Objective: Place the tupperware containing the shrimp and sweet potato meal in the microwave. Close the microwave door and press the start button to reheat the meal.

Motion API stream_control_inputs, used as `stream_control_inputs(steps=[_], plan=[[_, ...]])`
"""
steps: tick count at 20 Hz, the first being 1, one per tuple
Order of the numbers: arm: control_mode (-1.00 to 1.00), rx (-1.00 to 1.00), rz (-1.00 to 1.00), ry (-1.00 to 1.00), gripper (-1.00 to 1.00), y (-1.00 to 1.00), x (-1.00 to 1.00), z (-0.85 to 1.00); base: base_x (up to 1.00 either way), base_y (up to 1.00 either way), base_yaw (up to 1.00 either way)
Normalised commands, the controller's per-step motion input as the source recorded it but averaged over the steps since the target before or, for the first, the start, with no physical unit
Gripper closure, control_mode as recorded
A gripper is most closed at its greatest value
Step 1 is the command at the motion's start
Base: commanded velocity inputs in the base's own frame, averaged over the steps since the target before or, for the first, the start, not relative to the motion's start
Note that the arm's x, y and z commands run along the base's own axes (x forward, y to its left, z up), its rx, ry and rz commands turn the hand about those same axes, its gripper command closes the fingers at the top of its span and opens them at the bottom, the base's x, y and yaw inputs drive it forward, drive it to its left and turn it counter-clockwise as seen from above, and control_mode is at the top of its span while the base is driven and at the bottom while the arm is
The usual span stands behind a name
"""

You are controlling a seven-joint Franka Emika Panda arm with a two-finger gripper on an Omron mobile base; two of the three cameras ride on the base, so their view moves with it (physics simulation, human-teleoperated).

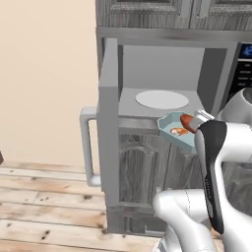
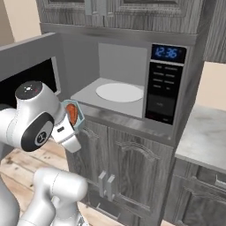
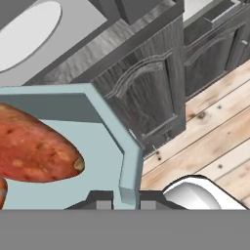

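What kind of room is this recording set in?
A simulated home kitchen, most likely: a built-in microwave with its door swung open, dark wood-grain cabinets, and a pale counter over plank flooring.

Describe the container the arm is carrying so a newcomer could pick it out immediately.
Find the silver-grey built-in microwave, its door swung open. Just outside its front lip, the gripper clamps the wall of a shallow pale teal opaque tub. Unlike the round white turntable plate inside, it is octagonal and holds an orange-red sweet potato chunk.
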Motion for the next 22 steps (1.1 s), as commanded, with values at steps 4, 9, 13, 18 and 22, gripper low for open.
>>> stream_control_inputs(steps=[4, 9, 13, 18, 22], plan=[[1.0, 0.0, 0.0, 0.0, 1.0, 0.0, 0.0, 0.0, 0.0, -0.49, 0.09], [-1.0, 0.02, 0.0, 0.0, 1.0, -0.18, 0.0, 0.0, 0.0, -0.15, 0.0], [-1.0, 0.04, 0.0, -0.01, 1.0, -0.18, 0.0, -0.06, 0.0, 0.0, 0.0], [-1.0, 0.03, 0.0, 0.0, 1.0, -0.04, 0.25, -0.04, 0.0, 0.0, 0.0], [-1.0, 0.02, -0.02, 0.0, 1.0, 0.01, 0.64, 0.0, 0.0, 0.0, 0.0]])
